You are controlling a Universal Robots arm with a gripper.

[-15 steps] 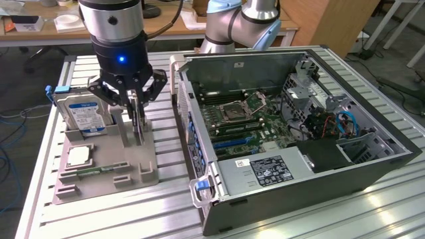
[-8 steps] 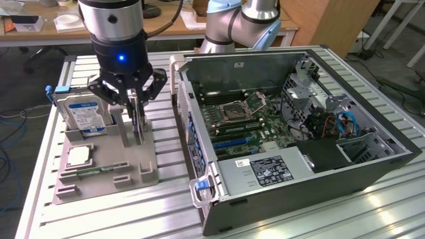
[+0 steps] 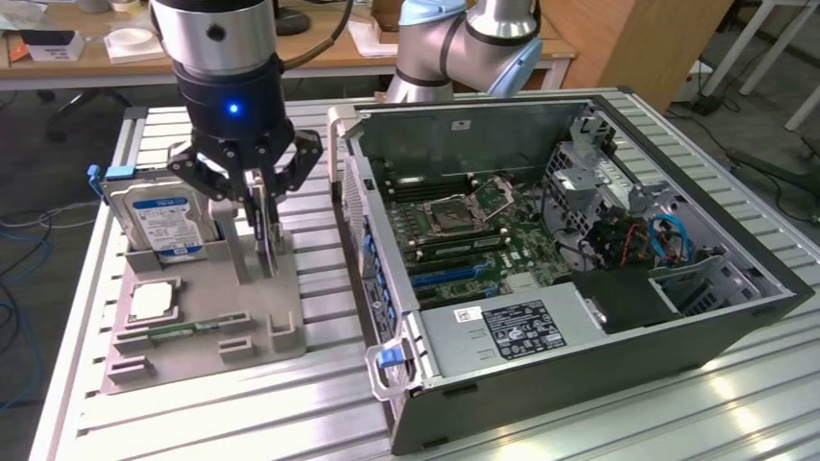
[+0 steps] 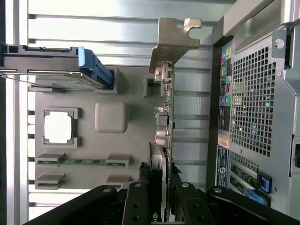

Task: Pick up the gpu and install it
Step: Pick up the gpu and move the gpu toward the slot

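The gpu (image 3: 265,248) stands on edge in a slot of the grey holder rack (image 3: 211,341), dark and thin in the exterior view. The wrist view looks down its green board edge (image 4: 166,108) to the silver end bracket (image 4: 174,35). My gripper (image 3: 260,219) is directly above it, and its black fingers (image 4: 138,201) press against both sides of the card's near end (image 4: 160,190). It is shut on the gpu, which still sits in the rack. The open computer case (image 3: 717,317) lies to the exterior view's right with its motherboard (image 3: 468,235) exposed.
A silver hard drive with a blue-white label (image 3: 159,219) stands in the rack beside the gpu. A processor chip (image 3: 152,300) and a memory stick (image 4: 79,162) lie in other rack pockets. The case's perforated rear panel (image 4: 248,108) is close alongside the gpu.
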